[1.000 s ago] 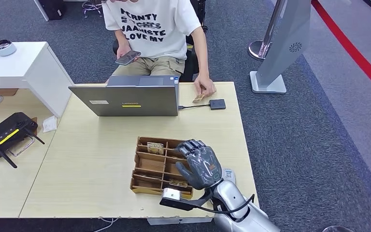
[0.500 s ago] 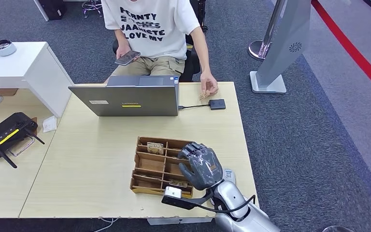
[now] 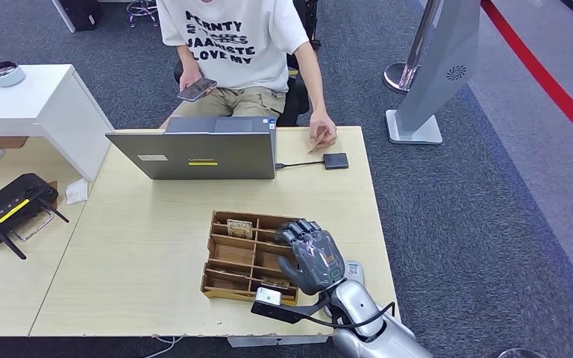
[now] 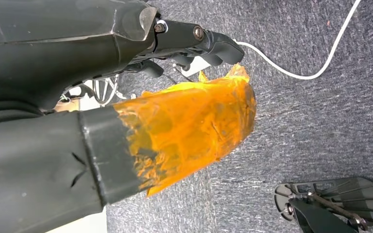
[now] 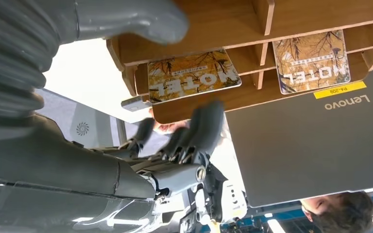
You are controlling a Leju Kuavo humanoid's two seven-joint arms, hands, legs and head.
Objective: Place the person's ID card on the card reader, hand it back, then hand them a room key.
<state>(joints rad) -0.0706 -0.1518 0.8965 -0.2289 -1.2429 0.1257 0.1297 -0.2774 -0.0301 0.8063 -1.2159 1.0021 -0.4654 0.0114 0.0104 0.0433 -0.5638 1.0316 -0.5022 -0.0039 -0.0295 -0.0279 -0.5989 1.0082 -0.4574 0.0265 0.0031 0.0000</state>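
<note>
1. Wooden tray (image 3: 233, 255), light bench (image 3: 142, 246), near edge: open compartments in rows. One hotel-print room key card (image 3: 239, 228) lies in a far compartment; a second card (image 3: 274, 283) lies in a near compartment beside the right hand. In the right wrist view two such cards (image 5: 193, 76) (image 5: 312, 60) show the word HOTEL.
2. Right hand (image 3: 311, 253): over the tray's right side, fingers (image 5: 201, 128) spread and slightly curled, holding nothing. Part of the tray's right end is hidden under it.
3. Card reader (image 3: 336, 160): small dark square at the bench's far right, cabled to the laptop (image 3: 194, 153).
4. ID card (image 3: 318, 139): held in the person's hand (image 3: 323, 134) just beside the reader, tilted; it appears clear of the reader, though the card is too small to be sure.
5. Person: seated behind the laptop, phone (image 3: 198, 89) in the other hand; cut off at the frame top.
6. Left hand: the left wrist view looks at carpet, with an orange-wrapped dark part in front; whether the fingers are spread or closed cannot be told.
7. Adjoining bench, left: black controller (image 3: 11, 207) with antennas.
</note>
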